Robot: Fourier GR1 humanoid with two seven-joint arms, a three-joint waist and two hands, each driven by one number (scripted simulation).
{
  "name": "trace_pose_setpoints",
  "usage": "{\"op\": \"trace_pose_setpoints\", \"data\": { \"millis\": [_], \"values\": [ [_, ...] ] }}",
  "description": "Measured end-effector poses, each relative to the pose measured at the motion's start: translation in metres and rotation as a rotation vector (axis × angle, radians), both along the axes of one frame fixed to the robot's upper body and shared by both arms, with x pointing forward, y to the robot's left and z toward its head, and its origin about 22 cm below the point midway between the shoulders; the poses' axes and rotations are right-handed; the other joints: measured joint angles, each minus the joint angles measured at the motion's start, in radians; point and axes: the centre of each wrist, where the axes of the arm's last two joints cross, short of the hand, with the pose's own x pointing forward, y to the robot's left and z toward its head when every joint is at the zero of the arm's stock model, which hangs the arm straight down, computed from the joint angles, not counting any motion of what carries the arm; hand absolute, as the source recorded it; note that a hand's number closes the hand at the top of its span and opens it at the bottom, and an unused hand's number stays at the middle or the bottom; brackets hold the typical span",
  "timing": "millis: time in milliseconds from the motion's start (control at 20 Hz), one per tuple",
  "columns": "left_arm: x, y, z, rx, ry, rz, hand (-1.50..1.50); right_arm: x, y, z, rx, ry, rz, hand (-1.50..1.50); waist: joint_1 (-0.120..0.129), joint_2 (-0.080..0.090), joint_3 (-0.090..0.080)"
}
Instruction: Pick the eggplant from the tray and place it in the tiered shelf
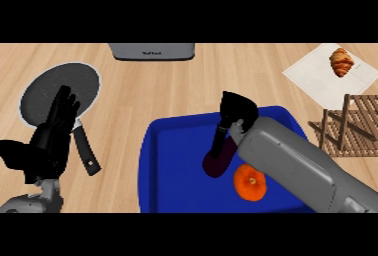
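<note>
Pale wood counter [170,85] runs under everything, with a blue tray [170,165] near the front edge. On it lies the eggplant [216,164], dark purple, its long axis running from lower left up toward the right hand [236,112], which sits right over its upper end; whether the fingers have closed round it I cannot tell. An orange fruit [250,183] lies just beside it. The tiered shelf [351,125] stands off to the right, so the right hand is clearly nearer. The left hand [55,130] rests open over a frying pan [59,92].
</note>
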Motion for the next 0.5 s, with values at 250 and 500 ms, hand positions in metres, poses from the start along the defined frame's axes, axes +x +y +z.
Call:
{"op": "trace_pose_setpoints", "data": {
  "millis": [250, 500],
  "values": [
    [-0.001, 0.007, -0.007, 0.002, 0.006, 0.007, 0.0, -0.009, -0.004, -0.016, -0.005, 0.022, 0.007, -1.5, -0.004, -0.001, 0.0],
    [-0.002, 0.008, -0.006, 0.005, 0.005, 0.008, 0.0, -0.015, -0.008, -0.023, -0.001, 0.014, 0.005, -1.5, -0.003, -0.004, -0.001]
  ]
}}
